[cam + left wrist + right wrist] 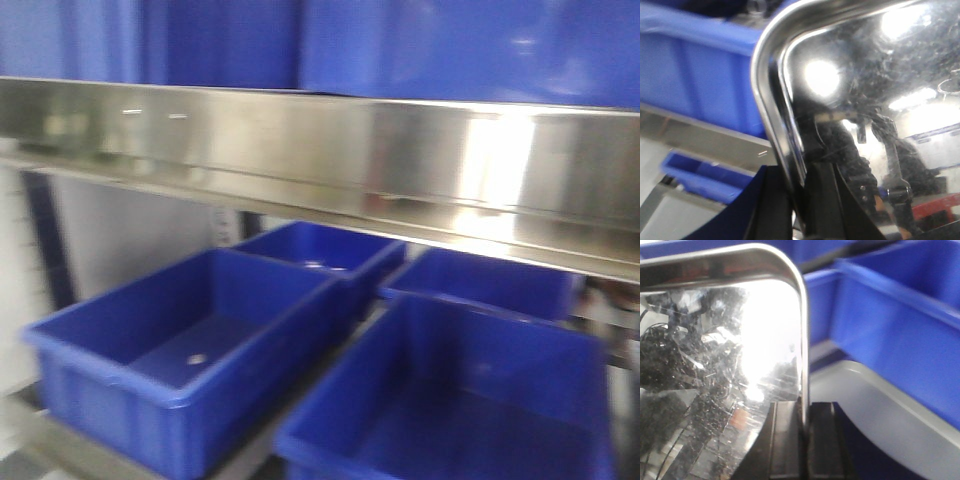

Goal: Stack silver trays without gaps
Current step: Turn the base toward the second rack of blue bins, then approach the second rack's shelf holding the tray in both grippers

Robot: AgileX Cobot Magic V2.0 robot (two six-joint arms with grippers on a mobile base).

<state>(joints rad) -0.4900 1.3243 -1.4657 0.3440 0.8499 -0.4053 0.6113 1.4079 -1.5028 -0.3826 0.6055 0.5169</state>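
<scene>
Though it is scratched, the silver tray (pixel 715 365) shines mirror-bright.

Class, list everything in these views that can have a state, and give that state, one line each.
Left gripper: shut on the rim of a silver tray, near its corner.
Right gripper: shut on a silver tray rim; cannot tell whether it is the same tray.
Blue bins: upright, open-topped, no lids.
</scene>
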